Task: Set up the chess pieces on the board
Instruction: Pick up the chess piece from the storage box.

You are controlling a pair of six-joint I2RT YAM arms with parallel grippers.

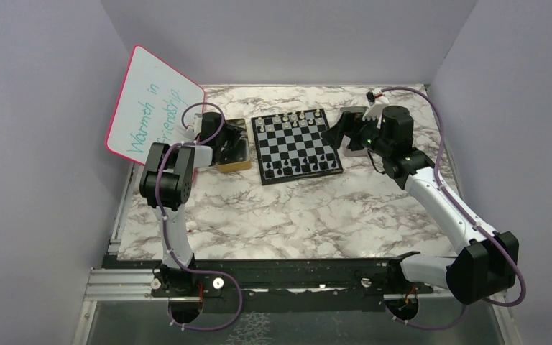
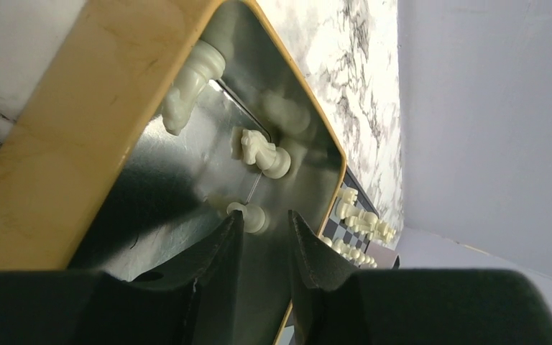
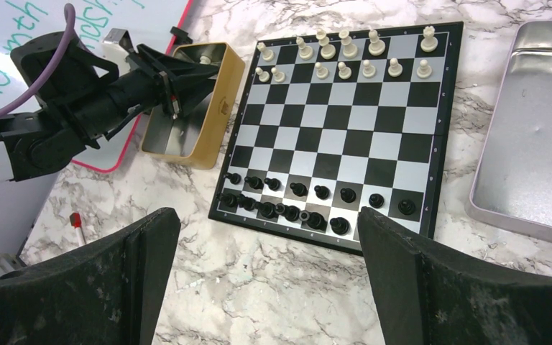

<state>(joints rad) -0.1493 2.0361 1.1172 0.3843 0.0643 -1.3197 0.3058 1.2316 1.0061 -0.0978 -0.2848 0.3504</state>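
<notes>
Sitting toward the far middle of the desk, the board is lying flat, slightly turned. The desk is showing a white marble pattern with grey veins, and plain lilac walls are closing it in on three sides.

Just left of the board a gold-walled tin is resting. Behind it a whiteboard with a pink rim and green handwriting is leaning against the left wall. A silver tray is lying just right of the board. The left pincer is reaching down into the tin with its jaws narrowly parted, tips just beside a small pale piece lying on the metal floor; whether they are touching it I cannot tell. Two more loose pale pieces are lying farther in. The right pincer is hanging above the board's right side, spread wide and gripping nothing.

The pale pieces are standing in the board's two far rows with gaps between them. The black pieces are filling the two near rows.
</notes>
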